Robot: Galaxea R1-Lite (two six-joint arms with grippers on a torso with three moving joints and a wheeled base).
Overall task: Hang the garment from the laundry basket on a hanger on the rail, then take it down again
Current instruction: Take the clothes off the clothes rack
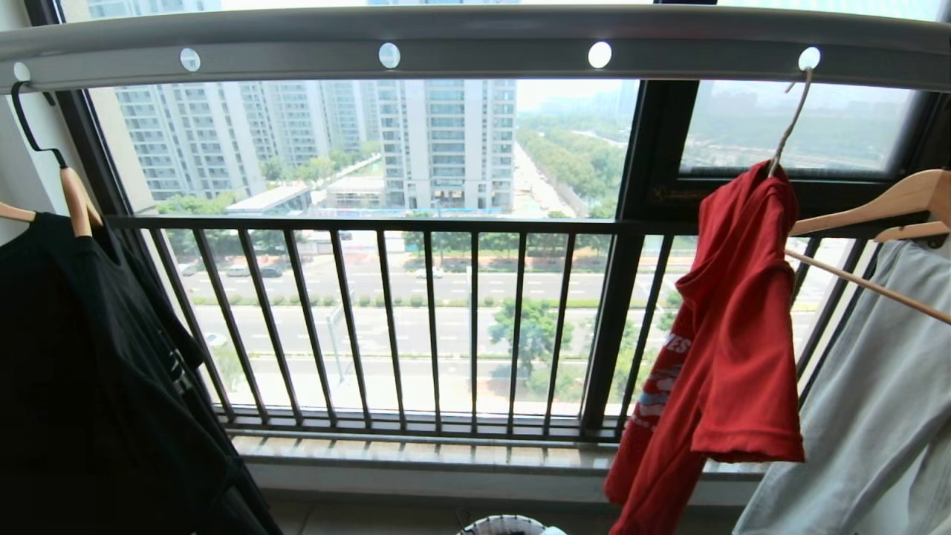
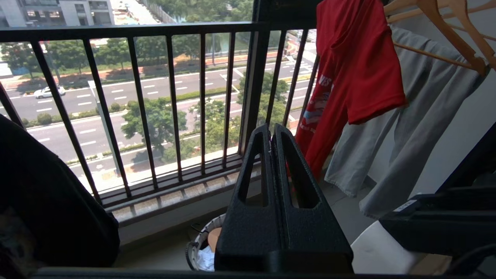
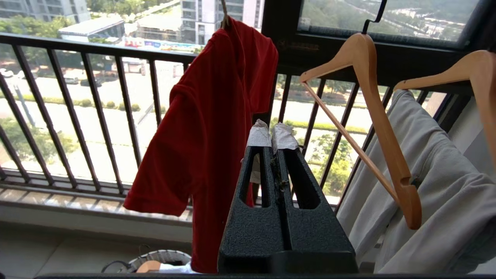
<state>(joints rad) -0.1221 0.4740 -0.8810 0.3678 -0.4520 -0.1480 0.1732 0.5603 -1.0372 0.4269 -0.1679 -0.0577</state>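
garment (image 1: 732, 312): I see it red, bunched, hanging lopsided at right
hanger (image 1: 789, 122): thin wire, hooked in rail (image 1: 475, 41) hole, upper right
laundry basket (image 1: 504, 526): rim at bottom centre

The grey rail (image 1: 475, 44) with round holes runs across the top of the window. From it hang a black T-shirt (image 1: 96, 386) on a wooden hanger at the left, the red T-shirt (image 1: 732, 349) on a thin wire hanger (image 1: 789, 122), then wooden hangers (image 1: 884, 200) with a pale grey garment (image 1: 877, 416). On the floor (image 3: 58, 252) stands the laundry basket (image 3: 162, 257).

A large window (image 1: 416, 148) fills the frame, bright daylight showing tower blocks and a road. A dark barred railing (image 1: 386, 327) crosses the middle; a pale stone sill (image 1: 416, 453) runs below.
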